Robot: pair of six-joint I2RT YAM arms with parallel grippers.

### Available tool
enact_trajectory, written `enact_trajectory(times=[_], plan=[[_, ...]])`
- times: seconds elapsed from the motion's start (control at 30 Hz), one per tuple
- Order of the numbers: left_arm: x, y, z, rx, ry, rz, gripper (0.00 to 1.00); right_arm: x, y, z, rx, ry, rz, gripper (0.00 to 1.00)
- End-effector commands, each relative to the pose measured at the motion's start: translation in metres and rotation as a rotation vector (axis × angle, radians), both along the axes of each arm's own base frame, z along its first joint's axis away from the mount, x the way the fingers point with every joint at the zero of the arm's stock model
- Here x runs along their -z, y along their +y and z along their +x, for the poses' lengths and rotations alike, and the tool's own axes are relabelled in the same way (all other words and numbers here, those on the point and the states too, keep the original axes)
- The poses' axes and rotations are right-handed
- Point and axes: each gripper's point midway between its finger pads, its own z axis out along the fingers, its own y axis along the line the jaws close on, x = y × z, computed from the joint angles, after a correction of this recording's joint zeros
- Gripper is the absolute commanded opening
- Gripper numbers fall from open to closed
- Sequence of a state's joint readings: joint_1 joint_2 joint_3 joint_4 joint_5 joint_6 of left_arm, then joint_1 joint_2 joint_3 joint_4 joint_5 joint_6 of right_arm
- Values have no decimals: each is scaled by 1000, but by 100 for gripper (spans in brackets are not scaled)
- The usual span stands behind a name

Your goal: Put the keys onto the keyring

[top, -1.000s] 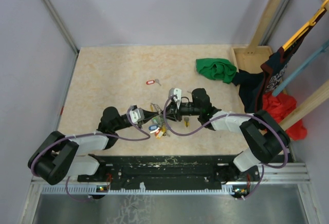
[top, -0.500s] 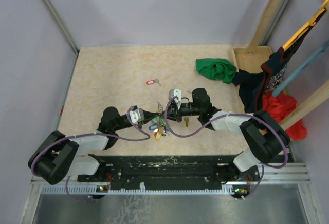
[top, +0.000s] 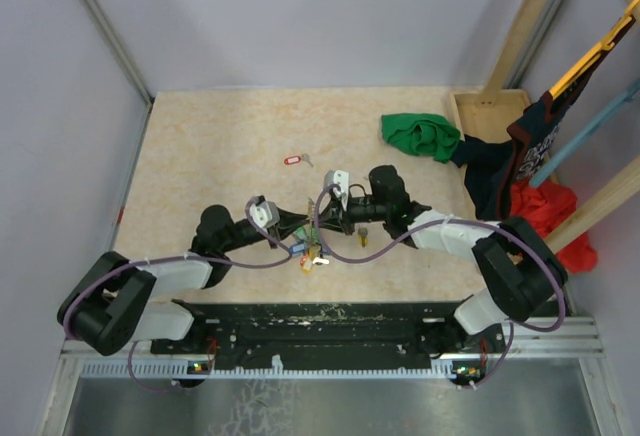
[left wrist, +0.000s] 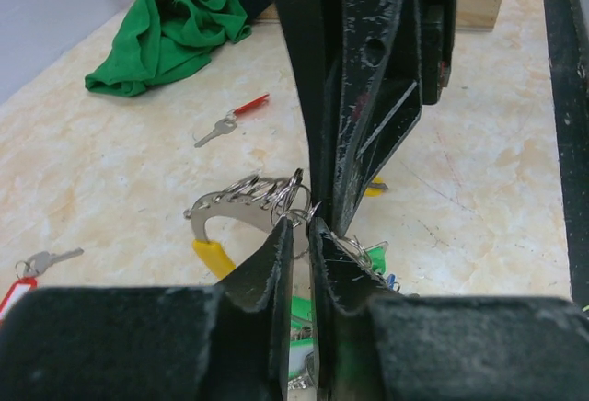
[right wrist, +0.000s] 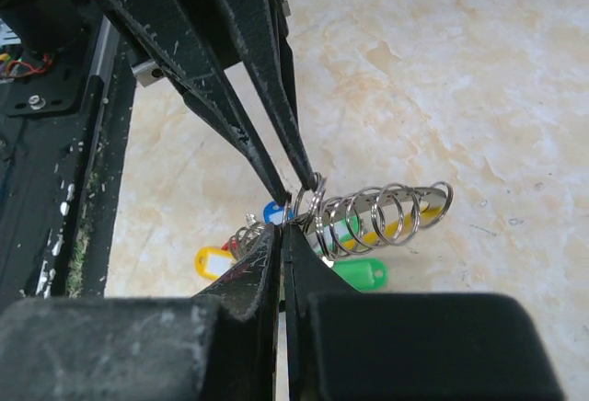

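Note:
The keyring (right wrist: 382,212) is a grey metal loop strung with several small split rings and blue, yellow and green tags, and it hangs just above the table. My right gripper (right wrist: 282,228) is shut on its wire at the near end of the rings. My left gripper (left wrist: 300,223) meets it tip to tip from the opposite side. Its fingers stand a narrow gap apart, with thin ring wire at their tips. In the top view both grippers meet over the bunch (top: 311,252). A small brass-yellow key (top: 362,237) lies on the table under the right arm.
A key with a red tag (top: 293,160) lies further back on the table, and a slim red-headed key (left wrist: 232,118) lies nearby. A green cloth (top: 421,135), a wooden box (top: 487,114) and dark and red clothing (top: 540,196) are at the back right.
The right gripper has closed on the keyring. The left gripper's fingers have parted slightly. Both wrists and the bunch have barely moved.

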State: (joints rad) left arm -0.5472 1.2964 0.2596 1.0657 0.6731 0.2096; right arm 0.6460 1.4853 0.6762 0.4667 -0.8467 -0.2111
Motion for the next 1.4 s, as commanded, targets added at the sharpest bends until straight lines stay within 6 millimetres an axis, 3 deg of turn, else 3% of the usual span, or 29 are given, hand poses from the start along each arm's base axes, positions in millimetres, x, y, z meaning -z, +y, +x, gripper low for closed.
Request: enact_trajectory(times=[0.0, 0.17, 0.27, 1.0, 1.13, 1.37], plan=[[-31, 11, 22, -73, 10, -115, 21, -18, 0, -2, -48, -67, -22, 0], [-34, 19, 28, -94, 39, -145, 29, -14, -2, 0, -57, -72, -68, 0], [-33, 17, 26, -76, 42, -141, 41, -16, -2, 1, -67, -74, -80, 0], [-12, -12, 14, 142, 195, -151, 59, -34, 8, 2, -96, -125, -56, 0], [-4, -13, 25, 102, 238, -147, 60, -37, 9, 1, -101, -133, -52, 0], [21, 2, 70, -161, 333, -67, 52, -47, 8, 0, -99, -162, -37, 0]])
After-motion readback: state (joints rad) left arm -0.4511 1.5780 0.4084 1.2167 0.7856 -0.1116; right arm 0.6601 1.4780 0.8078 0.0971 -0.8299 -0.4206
